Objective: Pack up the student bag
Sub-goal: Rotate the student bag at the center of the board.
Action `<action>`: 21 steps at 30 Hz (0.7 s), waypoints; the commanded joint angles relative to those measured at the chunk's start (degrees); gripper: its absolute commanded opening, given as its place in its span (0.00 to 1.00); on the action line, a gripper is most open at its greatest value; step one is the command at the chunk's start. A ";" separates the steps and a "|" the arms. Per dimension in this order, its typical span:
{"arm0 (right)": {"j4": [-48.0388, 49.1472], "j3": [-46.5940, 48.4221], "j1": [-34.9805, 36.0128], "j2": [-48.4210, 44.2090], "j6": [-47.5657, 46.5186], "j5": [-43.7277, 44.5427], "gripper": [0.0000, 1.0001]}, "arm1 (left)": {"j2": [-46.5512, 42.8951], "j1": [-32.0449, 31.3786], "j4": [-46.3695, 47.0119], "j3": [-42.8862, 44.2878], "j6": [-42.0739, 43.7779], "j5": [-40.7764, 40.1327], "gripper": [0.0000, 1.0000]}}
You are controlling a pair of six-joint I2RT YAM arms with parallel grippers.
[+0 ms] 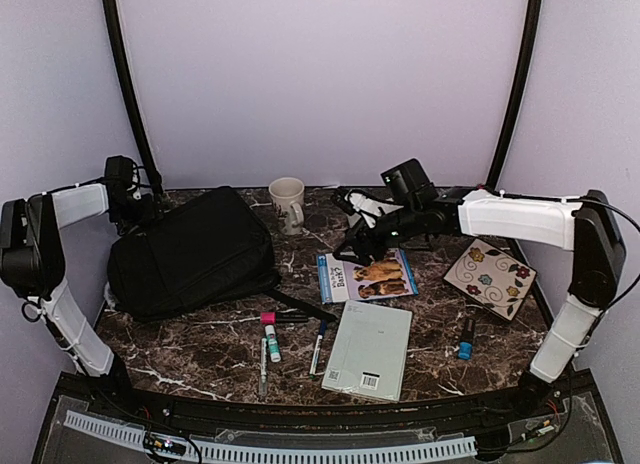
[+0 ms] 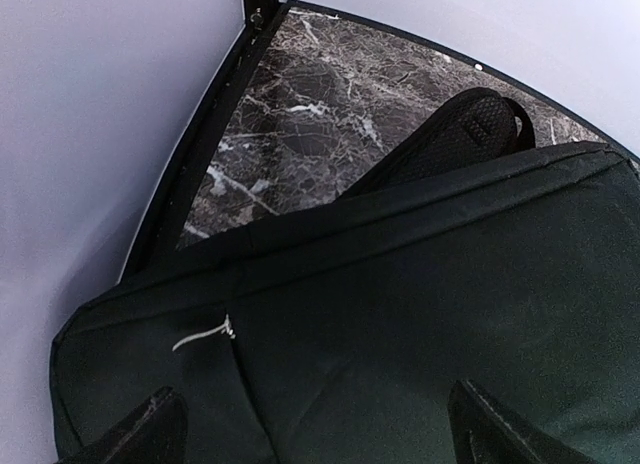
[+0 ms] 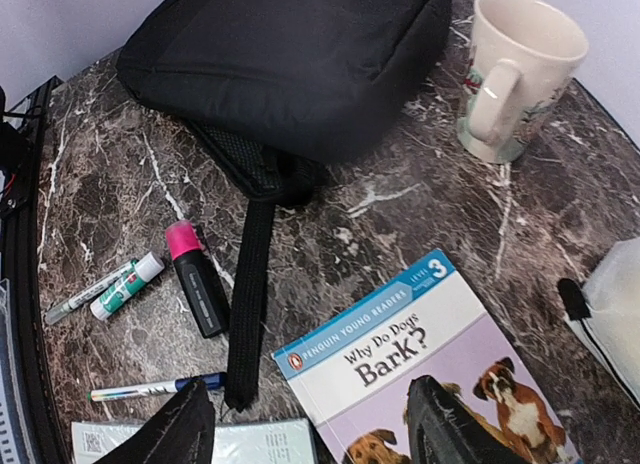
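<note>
Jaws stand wide apart on the left gripper [image 2: 320, 439], which hovers just over the student bag [image 1: 195, 252]; that bag lies flat on the left rear of the desk [image 1: 440, 329], one strap [image 3: 245, 314] trailing beside a pink-capped marker [image 3: 195, 279]. On the right gripper [image 3: 310, 429] they are apart too, clamped on nothing, above the dog book [image 3: 400, 354], mug [image 3: 515, 74] beyond

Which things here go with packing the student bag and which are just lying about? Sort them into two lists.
Likely for the job:
student bag
"Why Do Dogs Bark?" reader
grey booklet
pink-capped marker
green-and-white marker
blue-capped pen
blue marker

Probably just lying about:
mug
flower-patterned square
</note>
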 commanded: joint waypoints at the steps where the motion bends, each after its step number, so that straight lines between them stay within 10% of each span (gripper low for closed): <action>1: 2.57 4.37 3.41 4.89 2.63 3.18 0.62 | 3.88 0.17 0.62 5.39 2.21 0.98 0.93; 21: 0.77 25.74 17.02 31.28 13.05 18.85 0.45 | 26.47 3.45 -13.28 29.75 3.55 -9.62 0.86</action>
